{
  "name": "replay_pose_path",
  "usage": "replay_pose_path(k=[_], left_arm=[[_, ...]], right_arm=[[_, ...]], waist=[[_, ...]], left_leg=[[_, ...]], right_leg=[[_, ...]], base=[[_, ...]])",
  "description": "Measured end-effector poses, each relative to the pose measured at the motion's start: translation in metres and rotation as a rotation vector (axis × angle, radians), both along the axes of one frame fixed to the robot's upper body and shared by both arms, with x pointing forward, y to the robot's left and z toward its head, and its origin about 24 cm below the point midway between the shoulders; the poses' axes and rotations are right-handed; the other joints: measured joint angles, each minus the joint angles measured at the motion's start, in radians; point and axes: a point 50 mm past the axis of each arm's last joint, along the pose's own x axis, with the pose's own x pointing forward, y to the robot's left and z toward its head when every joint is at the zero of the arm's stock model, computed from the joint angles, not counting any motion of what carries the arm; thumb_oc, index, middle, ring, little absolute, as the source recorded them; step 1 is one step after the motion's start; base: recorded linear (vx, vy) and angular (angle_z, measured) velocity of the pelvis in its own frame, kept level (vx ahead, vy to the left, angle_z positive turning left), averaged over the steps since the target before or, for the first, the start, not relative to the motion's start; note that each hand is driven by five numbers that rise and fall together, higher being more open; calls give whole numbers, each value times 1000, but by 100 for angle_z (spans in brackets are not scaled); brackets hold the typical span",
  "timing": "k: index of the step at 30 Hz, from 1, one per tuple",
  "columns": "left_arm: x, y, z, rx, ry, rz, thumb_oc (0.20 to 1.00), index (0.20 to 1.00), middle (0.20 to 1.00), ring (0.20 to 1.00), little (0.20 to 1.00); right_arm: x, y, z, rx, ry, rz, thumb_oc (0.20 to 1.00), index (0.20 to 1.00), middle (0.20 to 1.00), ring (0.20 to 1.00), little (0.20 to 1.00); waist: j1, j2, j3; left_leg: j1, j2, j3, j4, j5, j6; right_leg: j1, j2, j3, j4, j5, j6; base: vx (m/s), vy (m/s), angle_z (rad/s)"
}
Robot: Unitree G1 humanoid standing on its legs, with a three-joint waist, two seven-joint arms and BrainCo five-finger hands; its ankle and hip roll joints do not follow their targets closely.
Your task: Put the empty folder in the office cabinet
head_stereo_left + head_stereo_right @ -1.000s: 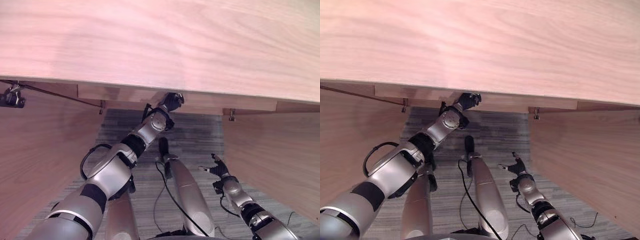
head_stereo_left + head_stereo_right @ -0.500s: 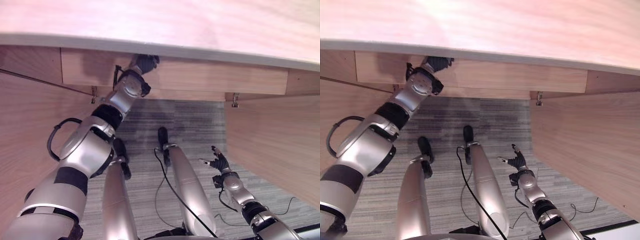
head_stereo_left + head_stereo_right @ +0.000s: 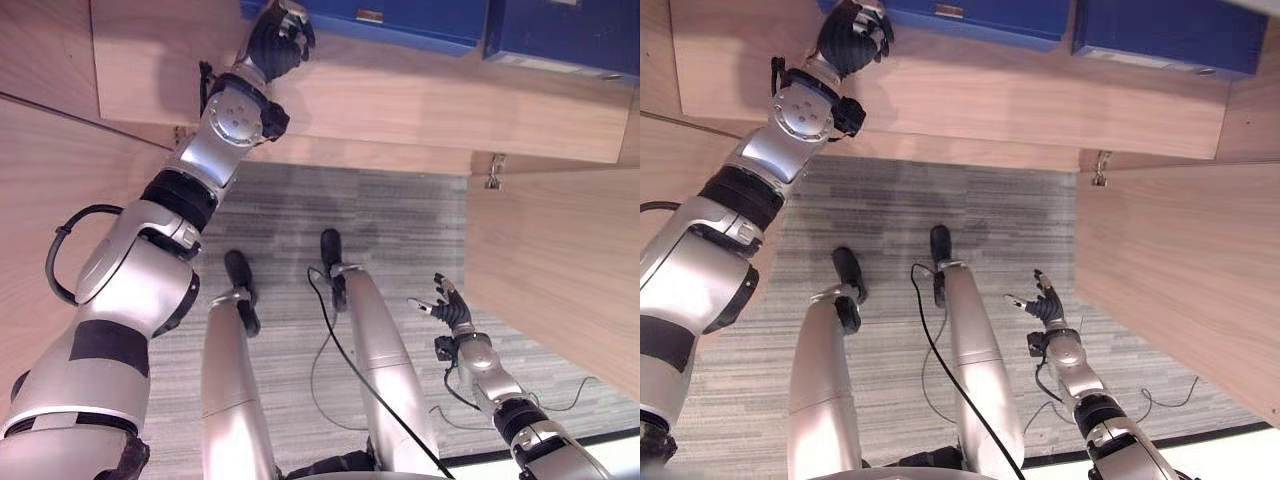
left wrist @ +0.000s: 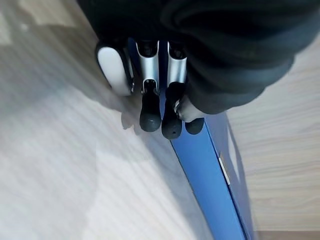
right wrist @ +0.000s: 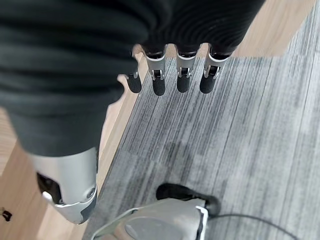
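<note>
In the eye views we see the left hand (image 3: 276,38) raised to the blue folder (image 3: 400,20), which lies on the wooden cabinet (image 3: 420,100) shelf; the right hand (image 3: 450,308) hangs low over grey carpet (image 3: 400,220), fingers spread. In the left wrist view, its fingers (image 4: 150,107) appear curled beside the folder's edge.
</note>
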Motion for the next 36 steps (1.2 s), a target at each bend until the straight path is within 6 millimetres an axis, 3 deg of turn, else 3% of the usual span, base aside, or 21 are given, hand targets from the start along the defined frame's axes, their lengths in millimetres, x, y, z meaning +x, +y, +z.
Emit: replay_pose_path(k=[10,23,26,30,32,36], left_arm=[[-7,-16,16,-10,-39,-85,200,200,200,200,200],[-5,-13,22,-116,4,-97,200,200,200,200,200],[-2,-9,16,-165,52,-88,200,200,200,200,200],[-7,11,8,-426,38,-111,200,200,200,200,200],[-14,14,1,-503,6,-147,200,200,200,200,200],[-30,2,-36,-570,18,-250,200,200,200,200,200]], right_arm=[[1,-12,9,-15,-31,-3,1000,1000,1000,1000,1000],[1,-12,9,-13,-32,0,1000,1000,1000,1000,1000],[0,-12,8,-13,-28,-1,1000,1000,1000,1000,1000],[-5,-9,-1,-2,12,-10,1000,1000,1000,1000,1000],[-9,-8,-10,2,54,-20,1000,1000,1000,1000,1000],[-35,-11,-38,-7,188,-49,1000,1000,1000,1000,1000]], waist=[[8,1,0],[4,3,-7],[5,3,-7],[19,3,-6],[32,4,-7],[74,21,-17]], left_leg=[[-57,-12,-9,22,6,8],[-86,-12,-8,74,0,17],[-76,-11,-8,123,-24,21],[-3,-12,3,109,-26,16],[49,-18,7,49,-9,-2],[184,-35,-12,-167,80,-21]], right_leg=[[-45,-13,-5,12,5,4],[-71,-14,1,58,4,2],[-65,-16,7,110,-14,-14],[-9,-18,17,117,-28,-9],[31,-19,20,78,-22,-3],[148,-26,-17,-73,24,1]], base=[[1,-1,3],[-1,-3,0],[23,-14,1],[-45,-25,-1],[-64,-33,4],[-94,-50,13]])
